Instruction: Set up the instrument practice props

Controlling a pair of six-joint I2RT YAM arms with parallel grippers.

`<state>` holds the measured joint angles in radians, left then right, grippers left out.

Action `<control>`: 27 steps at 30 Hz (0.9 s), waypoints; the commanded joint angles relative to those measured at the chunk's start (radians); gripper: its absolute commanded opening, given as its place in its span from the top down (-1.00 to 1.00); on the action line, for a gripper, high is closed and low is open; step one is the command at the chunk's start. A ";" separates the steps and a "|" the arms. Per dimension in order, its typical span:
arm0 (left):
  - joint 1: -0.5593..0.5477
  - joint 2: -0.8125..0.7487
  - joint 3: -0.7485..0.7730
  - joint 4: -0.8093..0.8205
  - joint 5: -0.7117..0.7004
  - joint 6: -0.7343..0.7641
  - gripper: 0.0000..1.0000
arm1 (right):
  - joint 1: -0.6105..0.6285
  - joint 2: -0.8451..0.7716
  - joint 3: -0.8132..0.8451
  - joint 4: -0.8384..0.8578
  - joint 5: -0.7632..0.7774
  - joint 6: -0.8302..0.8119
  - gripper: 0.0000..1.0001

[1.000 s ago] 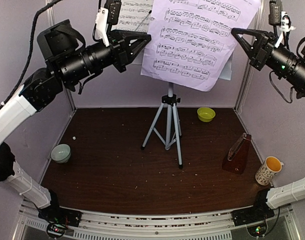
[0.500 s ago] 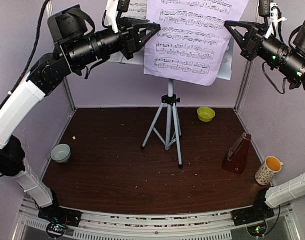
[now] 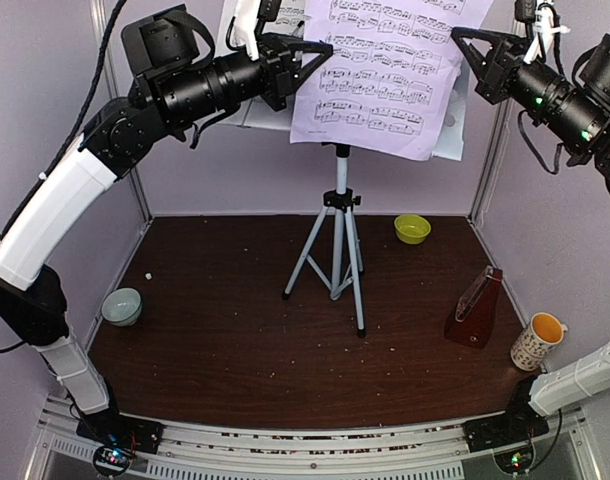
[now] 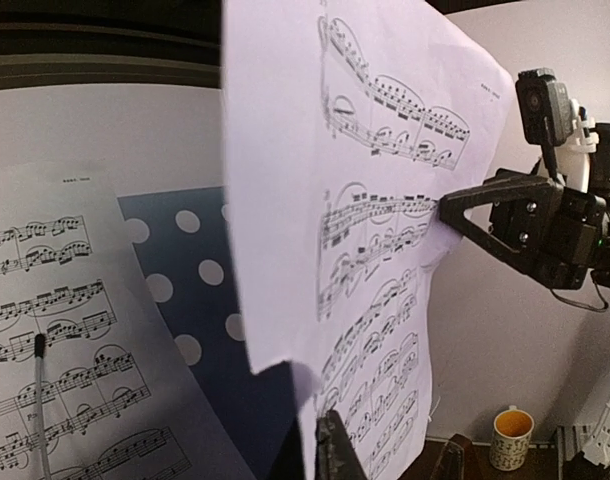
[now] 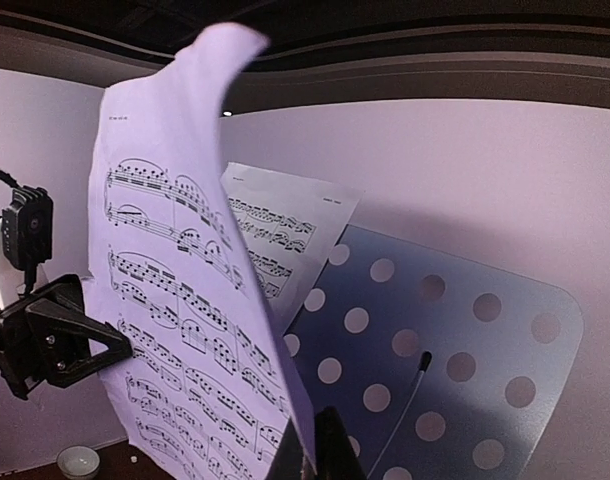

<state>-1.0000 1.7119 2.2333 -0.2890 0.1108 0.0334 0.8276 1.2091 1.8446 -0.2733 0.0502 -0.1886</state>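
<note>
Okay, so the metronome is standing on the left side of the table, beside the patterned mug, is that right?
Not quite. The metronome stands on the right side of the table, beside the patterned mug. The top external view shows this.

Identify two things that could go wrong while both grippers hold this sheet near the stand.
The held page is pinched at opposite edges by the left gripper and right gripper; uneven motion might tear it. Nudging the stand desk could dislodge the second page or tip the tripod.
</note>
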 commanded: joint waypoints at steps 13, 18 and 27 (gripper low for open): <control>0.042 0.013 0.106 0.025 -0.240 -0.119 1.00 | -0.031 0.082 0.062 0.087 0.237 0.026 0.21; 0.045 0.008 0.111 0.010 -0.276 -0.138 1.00 | -0.034 0.080 0.023 0.090 0.280 0.028 0.12; 0.042 0.005 0.116 0.002 -0.244 -0.147 1.00 | -0.039 0.082 -0.064 0.075 0.264 0.145 -0.24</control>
<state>-0.9573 1.7248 2.3192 -0.3092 -0.1352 -0.1001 0.7956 1.2953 1.8057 -0.1928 0.3111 -0.1242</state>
